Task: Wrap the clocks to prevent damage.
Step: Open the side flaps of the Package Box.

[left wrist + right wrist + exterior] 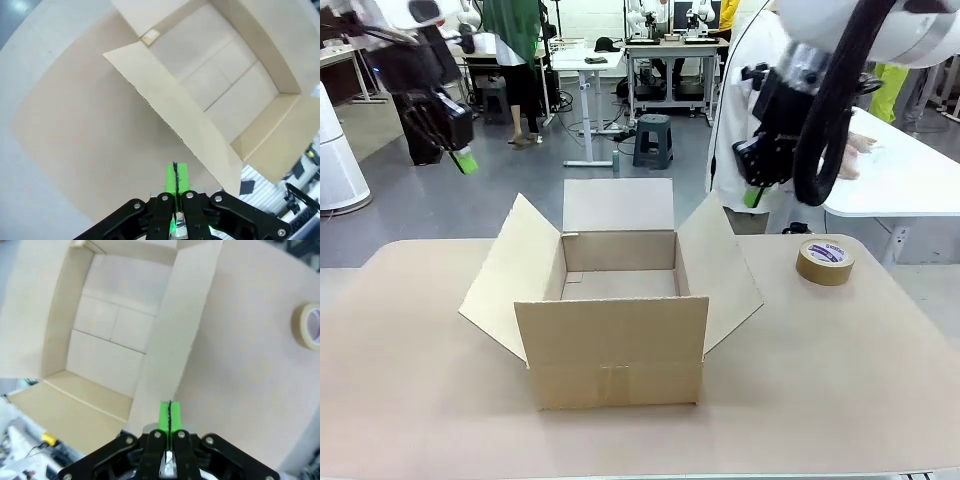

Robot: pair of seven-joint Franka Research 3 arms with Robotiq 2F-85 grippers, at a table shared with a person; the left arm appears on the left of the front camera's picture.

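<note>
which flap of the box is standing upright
The far flap of the cardboard box: it stands upright, while the left flap and right flap splay outward.

Cardboard box (610, 340) — open, flaps splayed, upright; tape roll (824, 261) lies flat to its right.

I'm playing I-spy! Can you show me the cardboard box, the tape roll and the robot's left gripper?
cardboard box (615, 350), front view, on its near wall.
tape roll (823, 273), front view, on its outer side.
left gripper (174, 169), left wrist view, between its shut green fingertips.
</note>
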